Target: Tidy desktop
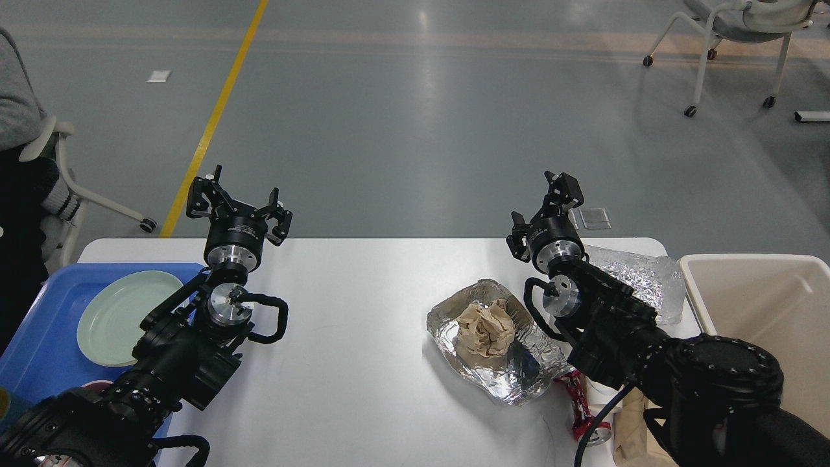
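Note:
The desktop (363,311) is a wide white tabletop with rounded corners. On its right half lies a crumpled foil tray (519,376) with a ball of crumpled brown paper (483,331) in it. My left gripper (238,198) hovers over the table's far left edge, open and empty. My right gripper (543,211) hovers over the far edge just behind the foil tray, open and empty. A crinkled clear plastic container (642,279) lies behind my right arm. A crushed red can (577,402) and pale paper scraps (626,421) lie partly hidden under my right arm.
A cream bin (765,305) stands at the table's right end. A blue tray (39,344) at the left end holds a pale green plate (120,318). A seated person (19,162) is at the far left, and a wheeled chair (739,39) stands at the far right.

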Robot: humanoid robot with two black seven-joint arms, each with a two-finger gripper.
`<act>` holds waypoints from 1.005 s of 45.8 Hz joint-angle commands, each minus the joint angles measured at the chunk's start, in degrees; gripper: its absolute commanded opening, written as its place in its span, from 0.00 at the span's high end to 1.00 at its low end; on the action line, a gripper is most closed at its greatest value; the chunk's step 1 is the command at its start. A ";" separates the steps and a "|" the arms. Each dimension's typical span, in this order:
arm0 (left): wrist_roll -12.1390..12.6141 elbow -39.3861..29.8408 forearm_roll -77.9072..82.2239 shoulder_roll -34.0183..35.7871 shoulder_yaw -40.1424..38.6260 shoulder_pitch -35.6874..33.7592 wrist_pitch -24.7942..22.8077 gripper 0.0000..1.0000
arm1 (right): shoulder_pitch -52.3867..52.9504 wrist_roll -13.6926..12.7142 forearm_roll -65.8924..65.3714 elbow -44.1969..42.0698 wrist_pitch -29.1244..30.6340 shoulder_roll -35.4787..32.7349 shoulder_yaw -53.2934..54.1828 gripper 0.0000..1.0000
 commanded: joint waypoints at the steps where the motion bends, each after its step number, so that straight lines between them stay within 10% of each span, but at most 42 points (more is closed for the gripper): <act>1: -1.08 0.01 -0.07 0.03 -0.04 0.64 -1.27 0.00 | 0.07 0.00 0.00 0.00 0.00 0.00 0.03 0.00; 46: -1.08 -0.08 -0.07 0.03 0.23 0.99 -1.80 0.00 | 0.07 0.00 0.00 0.00 0.00 0.00 -0.06 0.00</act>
